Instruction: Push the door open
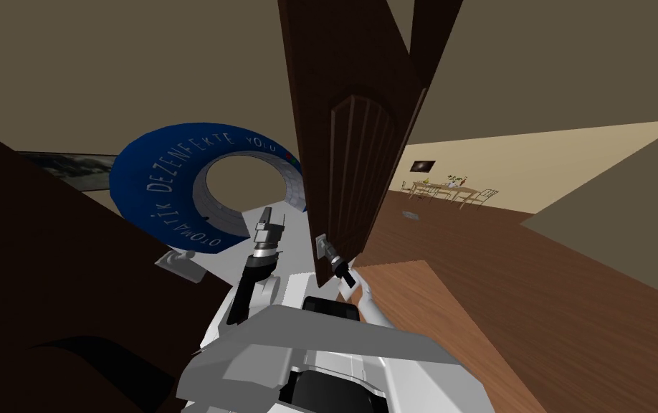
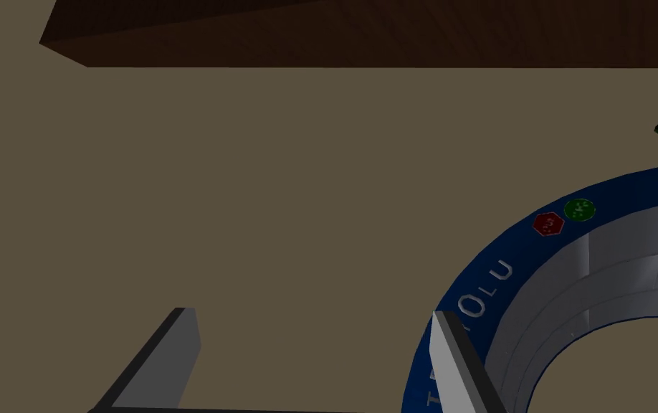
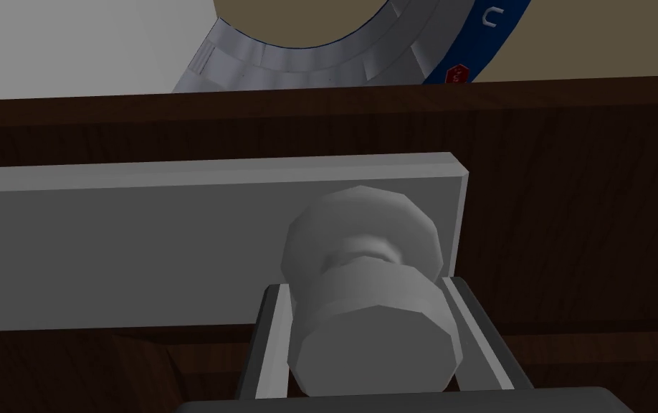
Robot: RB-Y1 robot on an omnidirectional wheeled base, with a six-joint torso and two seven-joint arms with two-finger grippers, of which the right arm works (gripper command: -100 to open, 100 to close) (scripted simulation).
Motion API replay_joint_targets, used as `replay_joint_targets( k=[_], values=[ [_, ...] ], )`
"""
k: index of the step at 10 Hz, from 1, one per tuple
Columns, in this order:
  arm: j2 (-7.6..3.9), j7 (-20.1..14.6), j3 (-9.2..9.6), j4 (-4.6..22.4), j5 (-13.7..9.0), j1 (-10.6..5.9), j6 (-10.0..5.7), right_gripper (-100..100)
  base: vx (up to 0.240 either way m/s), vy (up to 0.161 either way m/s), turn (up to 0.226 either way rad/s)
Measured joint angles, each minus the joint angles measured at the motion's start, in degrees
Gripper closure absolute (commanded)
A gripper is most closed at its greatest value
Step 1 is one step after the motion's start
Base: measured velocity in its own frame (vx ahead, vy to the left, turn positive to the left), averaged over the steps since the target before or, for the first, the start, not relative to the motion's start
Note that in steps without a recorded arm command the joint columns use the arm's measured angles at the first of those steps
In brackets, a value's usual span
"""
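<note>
Our right gripper (image 3: 367, 287) is clamped on the grey door knob (image 3: 374, 351) of the dark wooden door (image 1: 353, 143), which stands ajar just ahead of us. Our left gripper (image 2: 313, 315) hangs open. Next, we judge, comes a push along the door's swing.

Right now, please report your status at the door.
Right tool shut on door knob. Left tool open, holding nothing. Door partly open. Blue ring near it, on my left.

Dim, flat render, everything sharp. Head view rolled, strong wide-angle stretch at corners. Door (image 1: 353, 165) near-black; far wall (image 1: 557, 161) brighter.
</note>
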Motion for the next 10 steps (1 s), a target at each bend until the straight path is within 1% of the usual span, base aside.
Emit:
replay_joint_targets(
  k=[2, 3, 4, 5, 6, 7, 9, 10],
  values=[
    [-0.12, 0.0, 0.03, 0.1, 0.0, 0.17, 0.11, 100, -0.005, -0.004, -0.003],
    [-0.14, 0.0, 0.03, 0.2, 0.0, 0.2, 0.13, 100, 0.029, 0.084, -0.027],
    [-0.74, -0.1, -0.09, -0.3, -0.1, 0.44, 0.5, 100, 0.053, 0.154, -0.073],
    [-1.05, 0.2, -0.55, -0.5, -0.1, 0.79, 0.75, 100, 0.077, 0.167, -0.067],
    [-1.13, 0.5, -1.16, 0.0, -0.2, 0.68, 0.7, 100, 0.101, 0.164, -0.055],
    [-0.84, 0.9, -1.96, 1.4, -0.2, 0.14, 0.04, 100, 0.104, 0.163, -0.042],
    [-1.2, 1.4, -2.97, 1.2, -0.4, 0.23, -0.27, 100, 0.109, 0.163, -0.043],
    [-1.27, 1.5, -3.54, 1.5, -0.5, -0.2, -0.04, 100, 0.086, 0.162, -0.053]
  ],
)
